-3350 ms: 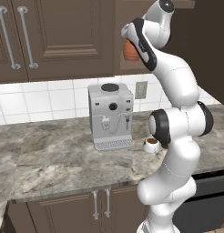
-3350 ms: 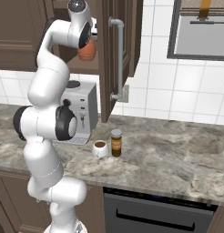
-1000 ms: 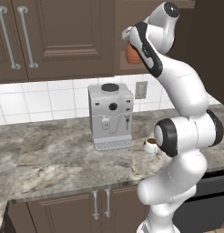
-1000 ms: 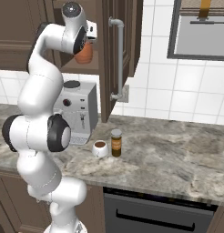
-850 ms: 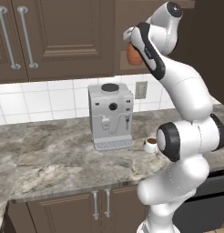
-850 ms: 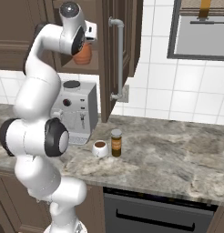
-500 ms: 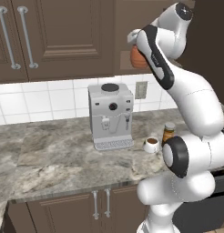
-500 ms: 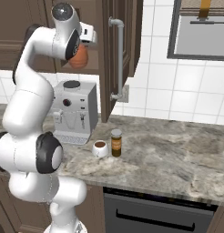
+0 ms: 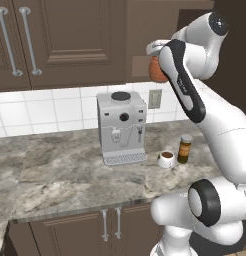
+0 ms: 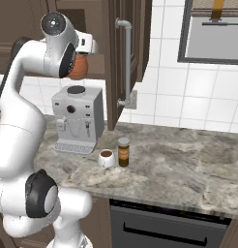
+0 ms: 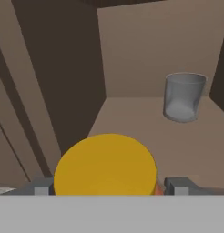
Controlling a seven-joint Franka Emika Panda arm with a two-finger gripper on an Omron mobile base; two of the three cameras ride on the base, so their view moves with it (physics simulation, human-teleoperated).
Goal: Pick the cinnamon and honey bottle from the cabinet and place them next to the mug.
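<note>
Kitchen counter [image 10: 188, 160] with the cinnamon [image 10: 123, 152] already beside the mug [image 10: 106, 158]; the gripper [image 11: 109, 184], clamped on the honey bottle [image 11: 105, 164], has drawn it out of the cabinet [image 10: 128, 43], leaving only its placement.

Your arm rises from the base, bends at a dark elbow joint and reaches up high, with the forearm folding back toward the cabinet [image 10: 128, 53] opening. Your gripper [image 11: 107, 185] sits level at shelf height, its two fingers [image 11: 41, 185] spread wide and closed on either side of the honey bottle [image 11: 106, 164].
</note>
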